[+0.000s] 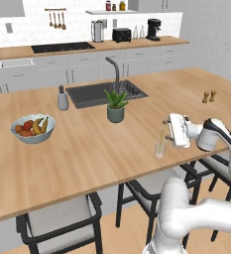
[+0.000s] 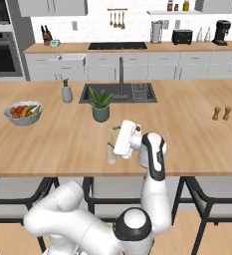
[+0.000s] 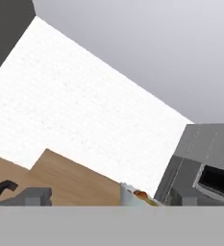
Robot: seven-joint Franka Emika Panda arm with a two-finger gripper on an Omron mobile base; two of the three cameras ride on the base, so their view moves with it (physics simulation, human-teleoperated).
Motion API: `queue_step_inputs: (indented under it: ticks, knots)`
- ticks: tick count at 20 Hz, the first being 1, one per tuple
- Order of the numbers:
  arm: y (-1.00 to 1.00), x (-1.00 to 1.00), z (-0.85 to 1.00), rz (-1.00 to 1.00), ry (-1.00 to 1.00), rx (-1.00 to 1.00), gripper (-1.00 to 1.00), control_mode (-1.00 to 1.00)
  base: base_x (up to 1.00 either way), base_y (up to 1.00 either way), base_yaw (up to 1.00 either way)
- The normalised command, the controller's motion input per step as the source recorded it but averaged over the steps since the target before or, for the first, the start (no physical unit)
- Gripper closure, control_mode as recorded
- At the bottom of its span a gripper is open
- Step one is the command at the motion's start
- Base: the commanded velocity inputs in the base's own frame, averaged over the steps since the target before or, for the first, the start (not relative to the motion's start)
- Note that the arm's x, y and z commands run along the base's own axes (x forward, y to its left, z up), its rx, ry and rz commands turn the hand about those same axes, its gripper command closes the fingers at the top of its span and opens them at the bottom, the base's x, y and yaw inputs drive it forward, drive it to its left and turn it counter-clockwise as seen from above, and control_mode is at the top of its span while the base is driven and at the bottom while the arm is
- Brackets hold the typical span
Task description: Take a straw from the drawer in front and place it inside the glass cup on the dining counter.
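- fruit bowl far left on the dining surface, well apart from the work; sink and potted plant sit mid-surface, both out of the way.
- glass cup stands upright near the front edge of the surface, at about 4 o'clock from the plant in the left base view.
- straw: long axis close to vertical, lower end down in the cup, upper end up at the hand.
- hand is turned sideways, pointing toward 9 o'clock, just right of and above the cup. Fingers are wide open near the straw's top; it has let go.
- Key relation, my read: straw is already in line with the cup mouth, so what's left is a retreat toward 3 o'clock, without tipping the cup.
- salt and pepper shakers far right, well apart.
- No readable brands, labels or text anywhere.
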Motion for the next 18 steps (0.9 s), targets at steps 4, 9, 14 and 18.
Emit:
queue_step_inputs:
  ticks: [4,9,14,18]
  knots:
    - [0.0,-0.11,0.51,0.01,-0.22,0.0,-1.0,-1.0,0.0,0.0,0.0]
    - [0.23,-0.37,0.96,0.02,-0.34,-0.27,-1.0,-1.0,0.0,0.0,0.0]
    - [0.54,-0.96,0.12,0.0,-0.24,-0.97,-1.0,-1.0,0.0,0.0,0.0]
    - [0.54,-1.0,-0.19,0.0,-0.08,-1.0,-1.0,-1.0,0.0,0.0,0.0]
